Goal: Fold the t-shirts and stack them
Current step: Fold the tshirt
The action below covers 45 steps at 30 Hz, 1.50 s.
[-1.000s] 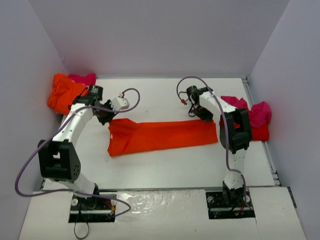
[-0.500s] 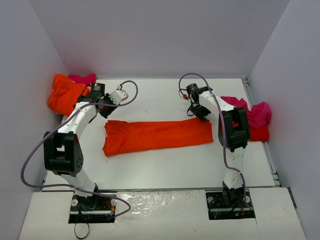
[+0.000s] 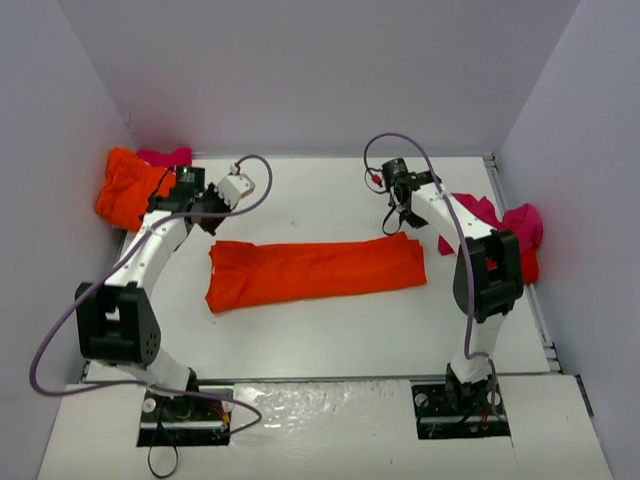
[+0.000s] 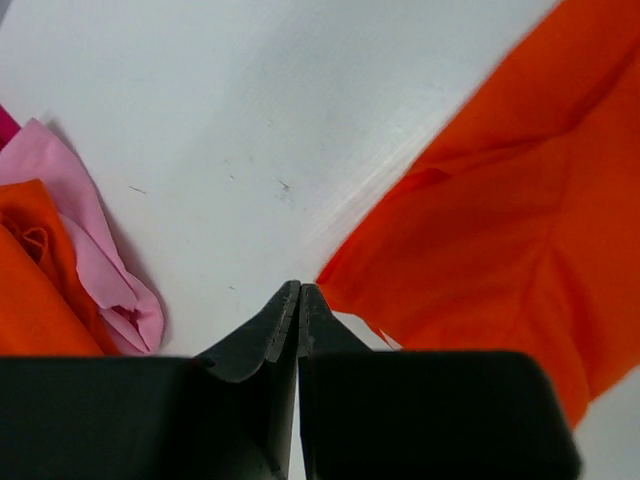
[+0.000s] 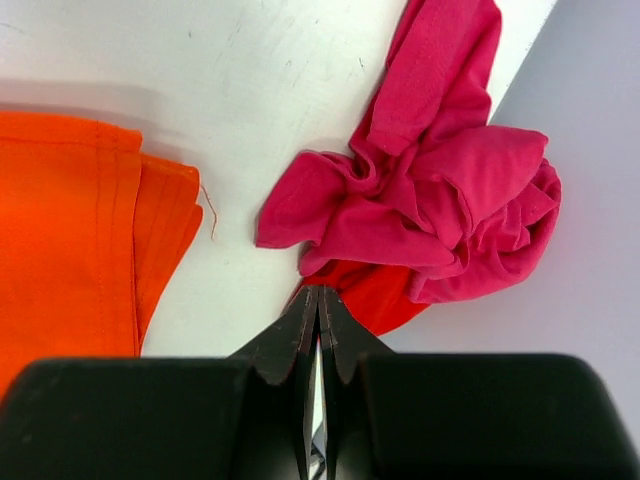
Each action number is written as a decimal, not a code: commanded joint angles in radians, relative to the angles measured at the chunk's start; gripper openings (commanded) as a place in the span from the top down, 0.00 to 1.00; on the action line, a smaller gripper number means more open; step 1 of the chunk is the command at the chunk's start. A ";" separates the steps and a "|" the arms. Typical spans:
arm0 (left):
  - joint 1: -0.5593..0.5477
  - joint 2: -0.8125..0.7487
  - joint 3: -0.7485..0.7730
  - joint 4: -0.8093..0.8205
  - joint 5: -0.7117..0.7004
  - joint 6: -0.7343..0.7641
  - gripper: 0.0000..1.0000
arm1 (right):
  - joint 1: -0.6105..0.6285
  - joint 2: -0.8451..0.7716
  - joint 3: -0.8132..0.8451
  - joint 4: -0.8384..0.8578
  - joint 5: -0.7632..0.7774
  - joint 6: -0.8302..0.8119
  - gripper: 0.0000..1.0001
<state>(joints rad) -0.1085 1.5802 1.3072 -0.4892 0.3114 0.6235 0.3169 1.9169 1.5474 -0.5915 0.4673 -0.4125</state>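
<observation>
White flat table top (image 3: pixel 330 335) fills the middle of the overhead view. Long bright orange cloth t-shirt (image 3: pixel 315 270), folded into a flat strip, lies across frame centre, running left to right. Crumpled orange shirt heap (image 3: pixel 125 188) sits at upper left against the wall, a magenta scrap (image 3: pixel 166 157) just behind it. At the right edge, a bunched magenta-pink shirt (image 5: pixel 440 190) lies on top of a red shirt (image 5: pixel 375 295). In the left wrist view, a pale pink shirt fold (image 4: pixel 95 240) touches the orange heap at lower left. Left gripper (image 4: pixel 298 292): jaws pressed together, holding nothing, tips just beside the strip's left end. Right gripper (image 5: pixel 318 300): jaws pressed together, empty, between the strip's right end and the magenta bundle.
</observation>
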 commanded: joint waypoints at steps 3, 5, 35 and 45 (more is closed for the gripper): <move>-0.041 -0.123 -0.106 -0.130 0.163 0.035 1.00 | 0.016 -0.003 -0.007 -0.021 -0.063 -0.016 1.00; -0.062 -0.128 -0.140 -0.159 0.180 0.041 1.00 | 0.025 0.047 0.037 -0.032 -0.088 -0.009 1.00; -0.148 0.238 -0.153 -0.335 0.156 0.140 1.00 | 0.122 0.356 0.121 -0.199 -0.118 -0.069 1.00; -0.086 0.412 0.025 -0.290 0.050 0.065 1.00 | 0.137 0.292 -0.178 -0.238 -0.221 -0.147 1.00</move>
<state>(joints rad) -0.2232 1.9173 1.2855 -0.9278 0.5016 0.6812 0.4481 2.1931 1.4948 -0.7510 0.4354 -0.5422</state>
